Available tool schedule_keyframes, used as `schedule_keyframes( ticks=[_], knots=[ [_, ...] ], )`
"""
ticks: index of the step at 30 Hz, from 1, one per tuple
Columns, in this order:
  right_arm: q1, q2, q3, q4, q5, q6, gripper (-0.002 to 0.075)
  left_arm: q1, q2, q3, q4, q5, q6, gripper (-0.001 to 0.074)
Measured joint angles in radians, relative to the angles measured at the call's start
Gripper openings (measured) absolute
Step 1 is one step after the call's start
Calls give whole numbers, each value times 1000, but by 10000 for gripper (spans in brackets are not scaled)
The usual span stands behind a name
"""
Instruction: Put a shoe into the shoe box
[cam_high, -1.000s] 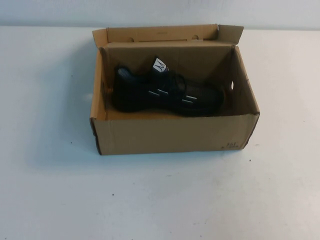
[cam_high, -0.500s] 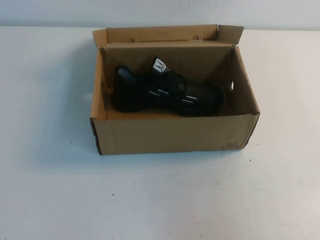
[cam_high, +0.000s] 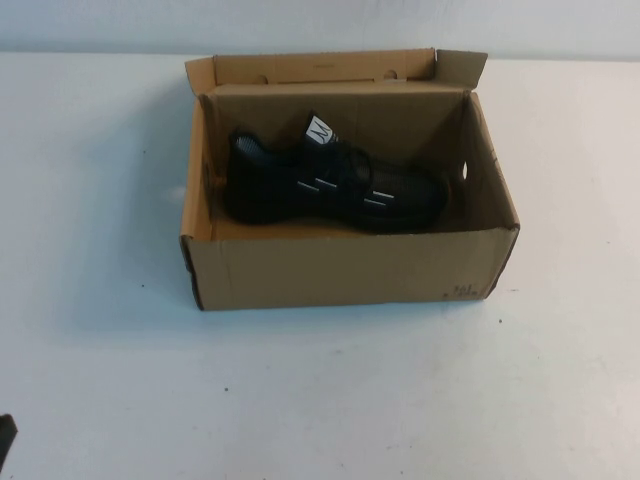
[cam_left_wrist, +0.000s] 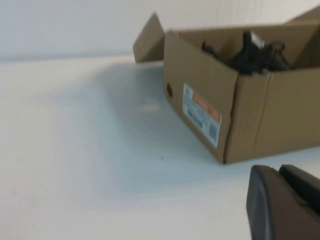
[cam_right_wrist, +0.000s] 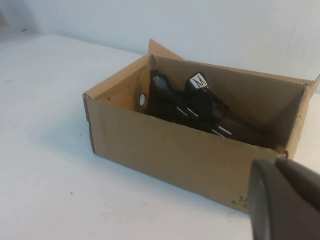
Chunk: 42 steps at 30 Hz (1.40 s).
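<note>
The black shoe (cam_high: 330, 187) lies on its side inside the open brown shoe box (cam_high: 340, 268), its toe toward the right and the white tongue label up. The lid flap (cam_high: 320, 67) stands open at the back. The shoe also shows in the right wrist view (cam_right_wrist: 192, 107) and partly in the left wrist view (cam_left_wrist: 250, 50). My left gripper (cam_left_wrist: 279, 172) is shut and empty, low over the table well left of and nearer than the box; a dark bit of it shows at the high view's corner (cam_high: 5, 440). My right gripper (cam_right_wrist: 276, 165) is shut and empty, out of the high view.
The white table (cam_high: 320, 390) spreads all round the box. The box's left end carries a printed label (cam_left_wrist: 201, 117) and a small hole (cam_left_wrist: 169, 91). A pale wall runs along the table's back edge.
A dark part of my left gripper has come into the bottom left corner of the high view. The shoe and box have not moved.
</note>
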Motion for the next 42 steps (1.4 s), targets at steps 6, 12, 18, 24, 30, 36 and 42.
schedule_keyframes(
  ticks=[6,12,18,24,30,36,42],
  knots=[
    [0,0,0,0,1,0,-16,0,0,9,15,164,-32,-1],
    [0,0,0,2,1,0,-16,0,0,9,30,177,-59,-1],
    [0,0,0,2,1,0,-16,93,0,9,34,179,-146,-1],
    [0,0,0,2,1,0,-16,203,0,9,25,158,-136,-1],
    [0,0,0,2,1,0,-16,209,0,9,20,124,-49,-1],
    [0,0,0,2,1,0,-16,209,0,9,19,177,8,-1],
    [0,0,0,2,1,0,-16,209,0,9,19,177,12,-1]
  ],
)
